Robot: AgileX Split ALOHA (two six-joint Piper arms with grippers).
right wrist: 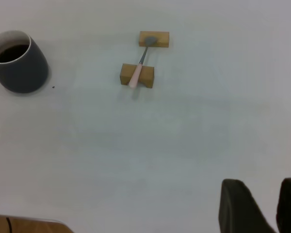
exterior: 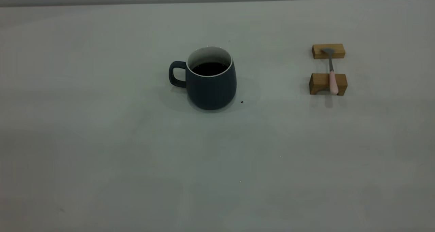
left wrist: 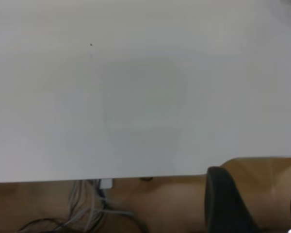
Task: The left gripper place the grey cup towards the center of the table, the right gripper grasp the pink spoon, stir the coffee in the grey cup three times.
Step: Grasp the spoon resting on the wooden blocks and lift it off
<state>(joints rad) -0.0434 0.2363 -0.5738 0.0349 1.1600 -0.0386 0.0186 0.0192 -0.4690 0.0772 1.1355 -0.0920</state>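
Note:
The grey cup stands upright near the middle of the table, handle to the left, with dark coffee inside. The pink spoon lies across two tan wooden blocks at the right, bowl on the far block. Neither gripper shows in the exterior view. In the left wrist view my left gripper hangs open past the table's edge, holding nothing. In the right wrist view my right gripper hovers over bare table, a narrow gap between its fingers, far from the pink spoon and grey cup.
Two wooden blocks carry the spoon. A tiny dark speck lies just right of the cup's base. Cables hang below the table edge in the left wrist view.

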